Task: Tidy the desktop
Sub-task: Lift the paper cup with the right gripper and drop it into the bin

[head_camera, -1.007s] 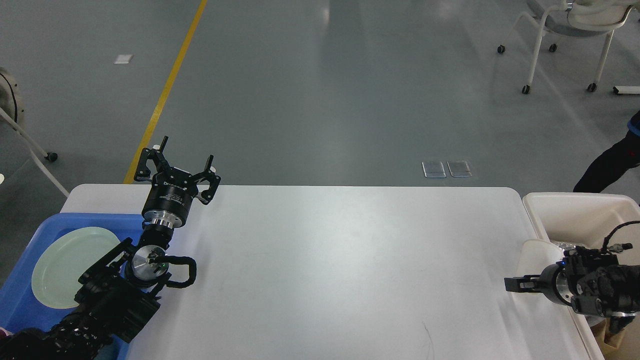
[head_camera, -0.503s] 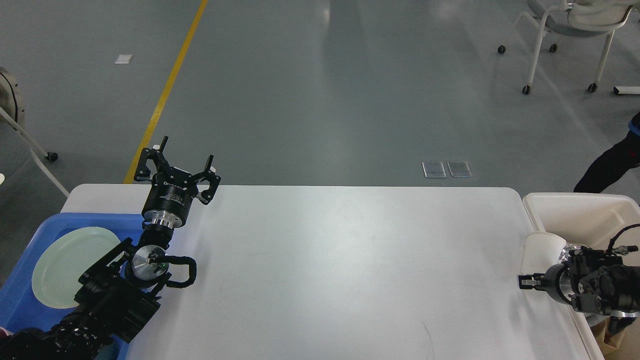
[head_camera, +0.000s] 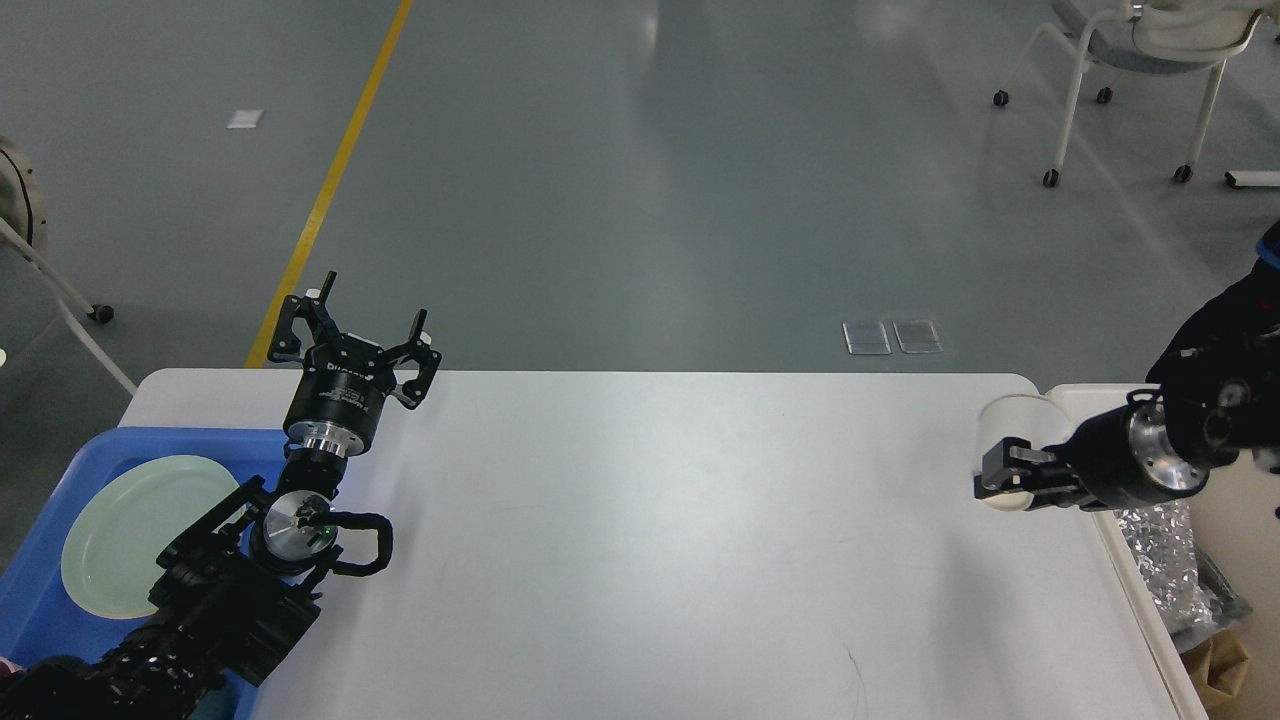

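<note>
The right gripper (head_camera: pixel 1003 477) is closed on a white, thin-walled paper-like cup (head_camera: pixel 1010 430), pinching its wall with the cup's open mouth tilted up and away, above the right end of the large white matte desktop (head_camera: pixel 660 540) with rounded corners. The cup looks light and easily crushed, so I judge a gentle pinch near the rim is the right hold (a hard squeeze would likely buckle the wall). The right arm reaches in from the right edge with its gripper pointing steeply down, its wrist over the rim of the cream-white plastic bin (head_camera: pixel 1120 540), where crumpled silver foil (head_camera: pixel 1165 565) lies. The left gripper (head_camera: pixel 362 318) points forward, about level, over the far left edge of the desktop, fingers spread and empty, forearm rising beside the blue plastic tray (head_camera: pixel 50 600) holding a pale green round plate (head_camera: pixel 135 530).
</note>
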Controlling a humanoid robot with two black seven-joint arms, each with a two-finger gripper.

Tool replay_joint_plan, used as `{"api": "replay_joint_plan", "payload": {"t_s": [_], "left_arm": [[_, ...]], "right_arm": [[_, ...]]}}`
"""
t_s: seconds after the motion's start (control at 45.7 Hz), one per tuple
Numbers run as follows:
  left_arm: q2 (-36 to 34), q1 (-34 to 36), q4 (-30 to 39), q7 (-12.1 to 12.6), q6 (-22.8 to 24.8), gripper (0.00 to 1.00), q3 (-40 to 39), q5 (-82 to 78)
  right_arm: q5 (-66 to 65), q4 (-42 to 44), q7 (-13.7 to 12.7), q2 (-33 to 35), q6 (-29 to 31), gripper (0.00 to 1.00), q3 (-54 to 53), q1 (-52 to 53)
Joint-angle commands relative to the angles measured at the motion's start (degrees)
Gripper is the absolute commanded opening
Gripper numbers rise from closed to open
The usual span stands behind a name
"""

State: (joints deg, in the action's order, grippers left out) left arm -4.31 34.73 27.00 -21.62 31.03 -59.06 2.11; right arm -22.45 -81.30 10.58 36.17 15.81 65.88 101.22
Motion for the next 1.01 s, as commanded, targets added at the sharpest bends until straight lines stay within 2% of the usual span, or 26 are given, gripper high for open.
{"api": "replay_joint_plan", "payload": {"t_s": [0.0, 0.219, 0.306, 0.394, 0.503, 0.657, 0.788, 0.854, 0.919, 0.941, 0.963, 0.985], "left_arm": [[0.00, -0.01, -0.02, 0.00, 0.00, 0.99, 0.00, 0.00], [0.00, -0.01, -0.02, 0.00, 0.00, 0.99, 0.00, 0.00], [0.00, -0.01, 0.07, 0.00, 0.00, 0.99, 0.00, 0.00], [0.00, -0.01, -0.02, 0.00, 0.00, 0.99, 0.00, 0.00], [0.00, -0.01, -0.02, 0.00, 0.00, 0.99, 0.00, 0.00], [0.00, -0.01, -0.02, 0.00, 0.00, 0.99, 0.00, 0.00], [0.00, -0.01, -0.02, 0.00, 0.00, 0.99, 0.00, 0.00], [0.00, -0.01, -0.02, 0.00, 0.00, 0.99, 0.00, 0.00], [0.00, -0.01, 0.07, 0.00, 0.00, 0.99, 0.00, 0.00], [0.00, -0.01, -0.02, 0.00, 0.00, 0.99, 0.00, 0.00], [0.00, -0.01, -0.02, 0.00, 0.00, 0.99, 0.00, 0.08], [0.00, -0.01, -0.02, 0.00, 0.00, 0.99, 0.00, 0.00]], "right_arm": [[1.09, -10.45, 0.23, -0.31, 15.72, 0.00, -0.58, 18.11], [4.79, -18.70, -0.38, -3.65, 20.57, 0.00, -0.49, 32.63], [4.26, -17.41, -1.26, -3.39, 19.26, 0.00, 1.26, 30.54], [3.91, -11.80, -1.44, -2.51, 16.72, 0.00, 5.73, 23.16], [3.99, 3.12, -1.44, -1.11, 9.52, 0.00, 8.91, 8.24], [5.75, 35.98, -1.35, 0.13, 1.86, 0.00, 6.37, -19.44], [16.63, 66.22, -1.00, -2.15, 1.41, 0.00, -1.01, -48.53], [22.17, 77.39, -1.08, -5.84, 1.41, 0.00, -4.88, -59.18], [26.05, 84.88, -1.26, -9.36, 1.33, 0.00, -6.47, -65.96], [26.84, 85.94, -1.26, -9.89, 1.33, 0.20, -6.47, -67.11], [27.37, 86.21, -1.26, -10.24, 1.24, 0.71, -6.47, -67.64], [27.72, 86.22, -1.43, -10.51, 1.33, 1.00, -6.56, -67.91]]}}
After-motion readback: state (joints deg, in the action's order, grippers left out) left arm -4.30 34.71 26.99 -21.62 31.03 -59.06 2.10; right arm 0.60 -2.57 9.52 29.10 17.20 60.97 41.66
